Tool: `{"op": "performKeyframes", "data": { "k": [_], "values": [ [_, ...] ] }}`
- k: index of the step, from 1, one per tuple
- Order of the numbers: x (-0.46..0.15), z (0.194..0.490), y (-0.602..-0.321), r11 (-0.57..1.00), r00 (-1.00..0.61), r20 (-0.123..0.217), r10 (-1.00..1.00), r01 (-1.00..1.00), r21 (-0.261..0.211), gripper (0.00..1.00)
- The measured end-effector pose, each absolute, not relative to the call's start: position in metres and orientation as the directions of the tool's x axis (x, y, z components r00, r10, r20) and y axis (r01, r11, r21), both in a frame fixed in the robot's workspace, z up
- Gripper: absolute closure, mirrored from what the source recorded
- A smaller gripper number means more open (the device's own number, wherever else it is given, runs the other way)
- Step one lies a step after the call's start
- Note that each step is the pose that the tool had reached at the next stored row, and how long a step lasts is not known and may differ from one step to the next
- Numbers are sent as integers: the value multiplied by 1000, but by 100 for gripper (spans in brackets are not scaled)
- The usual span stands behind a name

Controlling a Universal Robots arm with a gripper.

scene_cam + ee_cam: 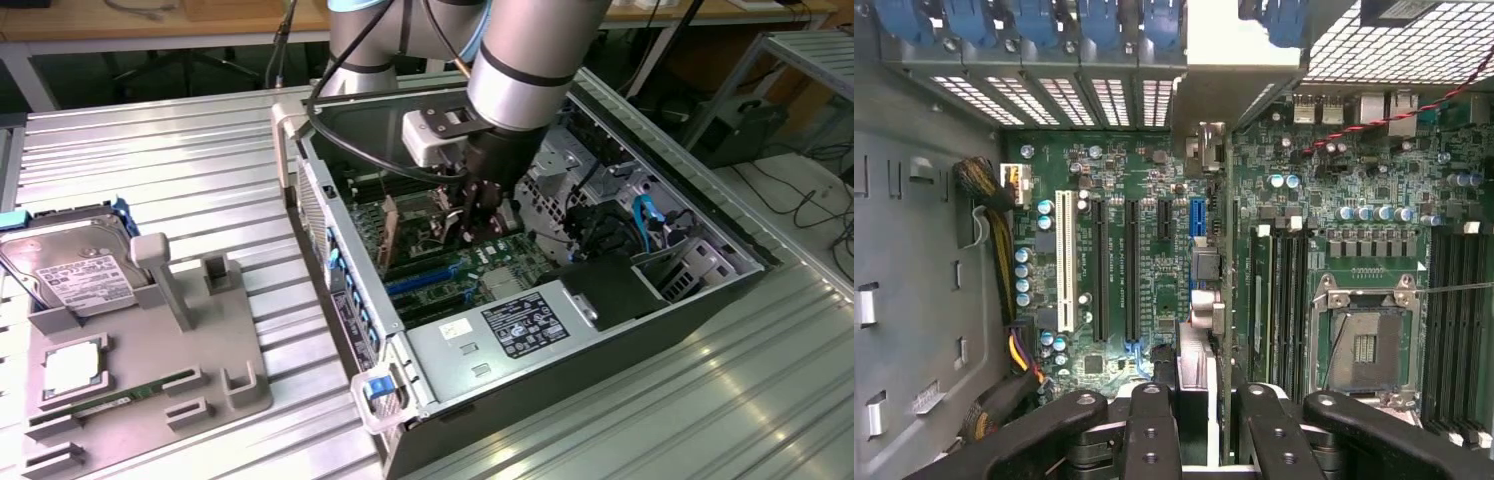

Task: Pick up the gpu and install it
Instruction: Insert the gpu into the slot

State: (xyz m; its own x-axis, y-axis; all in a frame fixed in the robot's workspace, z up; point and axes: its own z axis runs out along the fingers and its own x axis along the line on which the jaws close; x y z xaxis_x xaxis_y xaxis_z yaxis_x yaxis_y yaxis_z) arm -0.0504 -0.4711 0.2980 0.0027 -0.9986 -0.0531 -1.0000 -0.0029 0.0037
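The gpu [398, 236] stands on edge inside the open computer case [441, 370], its pale bracket end toward the case's rear wall with the blue latches. My gripper [470, 228] reaches down into the case and is shut on the card's top edge. In the wrist view the gpu [1230, 260] shows as a thin pale grey strip running away from between my black fingers [1150, 420], with my gripper [1208, 398] closed around it. The card hangs over the green motherboard [1154, 170], just beside the short blue slot [1199, 215]. Whether it touches a slot, I cannot tell.
Long black slots [1100, 270] and a white slot [1065, 262] lie to one side of the card, memory slots and the CPU socket [1366, 345] to the other. Left of the case, a grey fixture [200, 340] holds a silver hard drive [74, 270], a processor [74, 365] and a memory stick [123, 400].
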Motion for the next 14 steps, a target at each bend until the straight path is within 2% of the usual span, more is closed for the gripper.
{"op": "performKeyframes", "data": {
  "k": [6, 10, 14],
  "values": [
    [-50, 294, -455, -3, 3, -41, -999, -1000, 4, 72],
    [-50, 292, -453, -3, 3, -5, -1000, -1000, 4, 72],
    [-52, 290, -452, 0, 0, -5, -1000, -1000, 4, 72]
  ]
}}
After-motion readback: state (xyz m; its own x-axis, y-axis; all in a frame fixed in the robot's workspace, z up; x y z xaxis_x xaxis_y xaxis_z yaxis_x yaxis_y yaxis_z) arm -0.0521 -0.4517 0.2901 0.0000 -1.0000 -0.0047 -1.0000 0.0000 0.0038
